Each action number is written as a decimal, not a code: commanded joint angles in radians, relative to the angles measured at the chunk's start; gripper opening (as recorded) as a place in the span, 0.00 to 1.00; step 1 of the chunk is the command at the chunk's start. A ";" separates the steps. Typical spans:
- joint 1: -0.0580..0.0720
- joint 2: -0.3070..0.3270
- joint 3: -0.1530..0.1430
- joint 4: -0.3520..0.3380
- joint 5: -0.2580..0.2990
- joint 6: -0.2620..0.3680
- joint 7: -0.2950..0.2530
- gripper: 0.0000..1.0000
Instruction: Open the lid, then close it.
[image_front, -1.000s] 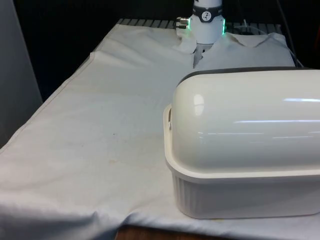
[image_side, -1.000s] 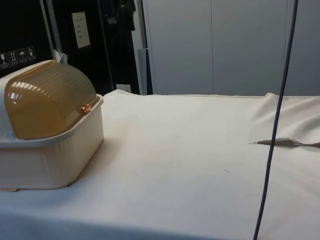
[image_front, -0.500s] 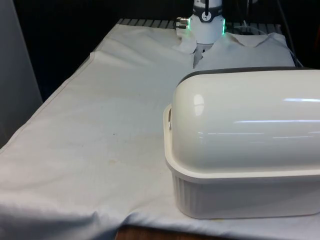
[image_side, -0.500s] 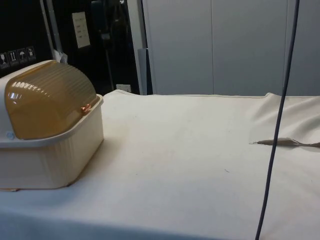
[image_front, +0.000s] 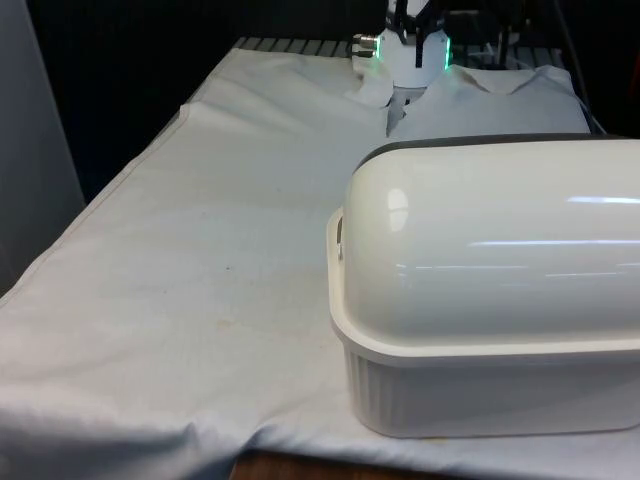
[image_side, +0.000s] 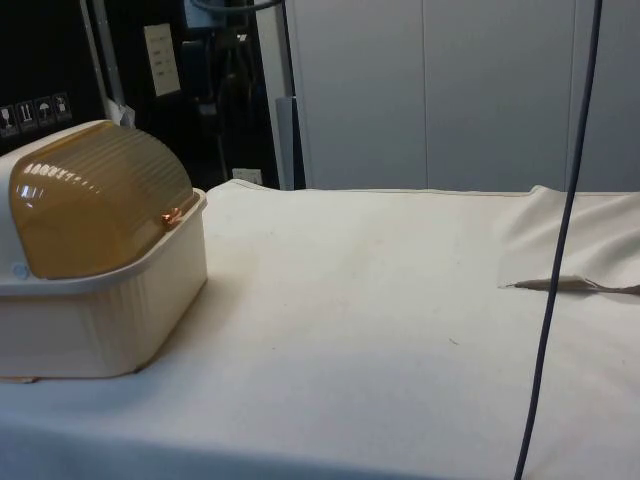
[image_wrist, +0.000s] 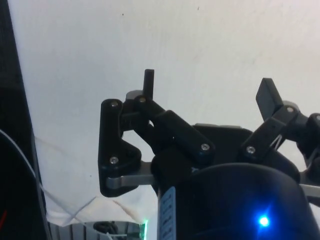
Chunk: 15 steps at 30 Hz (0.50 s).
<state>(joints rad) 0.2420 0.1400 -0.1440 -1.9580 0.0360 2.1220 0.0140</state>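
Observation:
A cream bread box (image_side: 90, 310) stands at one end of the table, and its ribbed amber roll lid (image_side: 95, 200) is down and shut. A small copper handle (image_side: 172, 215) sits at the lid's lower edge, against the box rim. In the front view the bread box (image_front: 500, 260) turns its smooth cream back to the camera. My gripper (image_wrist: 207, 87) is open, high over bare white cloth (image_wrist: 200, 35), and nothing is between its black fingers (image_wrist: 149, 80). It is well apart from the box.
The white cloth (image_side: 400, 300) spreads wide beside the box. A dark cable (image_side: 555, 260) hangs down near the side camera. The cloth has a fold (image_side: 570, 285) towards the robot's end. The arm's base (image_front: 415, 45) stands at the far end.
The arm is moving: dark parts have come into the top of the front view, and the hanging cable has drifted sideways. The bread box and its lid have stayed as they were.

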 joint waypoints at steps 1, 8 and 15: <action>0.001 -0.001 0.001 -0.012 -0.004 0.029 0.000 1.00; 0.002 0.004 0.007 -0.066 -0.004 0.114 -0.009 1.00; 0.002 0.015 0.013 -0.103 -0.002 0.181 -0.017 1.00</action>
<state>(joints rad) 0.2430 0.1530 -0.1310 -2.0610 0.0350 2.2910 -0.0030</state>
